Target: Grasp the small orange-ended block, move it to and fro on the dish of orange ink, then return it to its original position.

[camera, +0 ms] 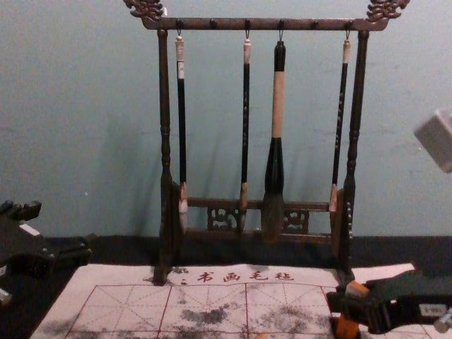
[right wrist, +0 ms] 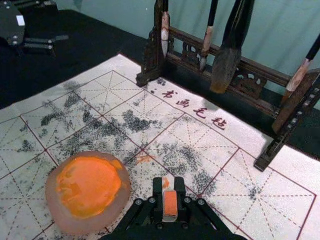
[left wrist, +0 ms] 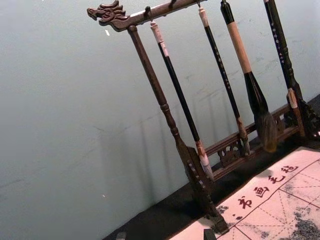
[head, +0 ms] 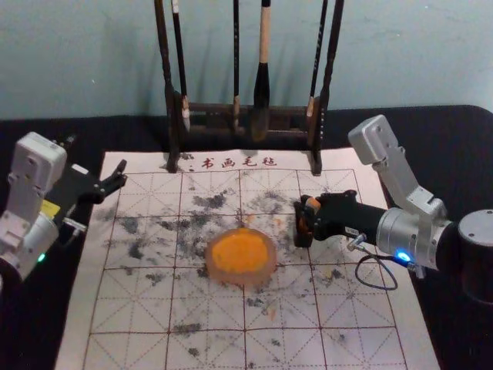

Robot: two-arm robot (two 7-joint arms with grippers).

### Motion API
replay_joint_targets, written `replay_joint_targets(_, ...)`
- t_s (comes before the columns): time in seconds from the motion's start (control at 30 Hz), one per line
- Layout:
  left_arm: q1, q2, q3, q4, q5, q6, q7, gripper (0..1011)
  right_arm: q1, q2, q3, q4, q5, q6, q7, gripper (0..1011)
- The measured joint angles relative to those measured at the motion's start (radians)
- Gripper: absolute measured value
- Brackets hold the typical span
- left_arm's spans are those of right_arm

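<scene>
Right pincer (head: pixel 305 220) held the one block (head: pixel 311 205) at two o'clock from the dish (head: pixel 280 266)

Two pincers showed, one to each arm. The right one was clamped on the block, its tips closed about the sides, and hung apart from the dish, as the head view had it. Orange coloured the block's upper end and its lower part. I could not tell whether its foot touched the mat (head: pixel 139 312).

The left pincer (head: pixel 119 176) stood idle at ten o'clock from the dish, near the mat's edge, its tips apart.

There was one dish, round and pale, with one pool of orange ink (head: pixel 239 252) in it. At twelve o'clock beyond it stood one dark wooden rack (head: pixel 172 116), with four brushes hanging: three slim brushes (head: pixel 236 58) and one thick brush (head: pixel 263 85), third from the left in the head view.

One white mat lay over the black surface (head: pixel 454 142), ruled with a red grid, marked with four red characters (head: pixel 239 163) at its far edge, and spotted with black smudges and a few orange ones. Behind rose a pale blue-green wall (head: pixel 416 54).
</scene>
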State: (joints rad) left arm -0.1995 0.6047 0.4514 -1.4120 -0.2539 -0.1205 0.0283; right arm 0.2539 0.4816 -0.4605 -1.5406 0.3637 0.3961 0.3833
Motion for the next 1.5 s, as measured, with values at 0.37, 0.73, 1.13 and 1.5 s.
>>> replay_joint_targets(0.37, 0.000, 0.000, 0.000, 0.000, 0.000, 0.000, 0.000, 1001, 0.021, -0.012, -0.017, 0.031, -0.037, 0.001, 0.015, 113)
replay_joint_targets(0.73, 0.000, 0.000, 0.000, 0.000, 0.000, 0.000, 0.000, 1001, 0.026, -0.024, -0.021, 0.043, -0.061, 0.006, 0.023, 113)
replay_joint_targets(1.13, 0.000, 0.000, 0.000, 0.000, 0.000, 0.000, 0.000, 1001, 0.027, -0.023, -0.023, 0.044, -0.068, 0.006, 0.024, 113)
replay_joint_targets(1.5, 0.000, 0.000, 0.000, 0.000, 0.000, 0.000, 0.000, 1001, 0.026, -0.023, -0.022, 0.043, -0.065, 0.005, 0.023, 300)
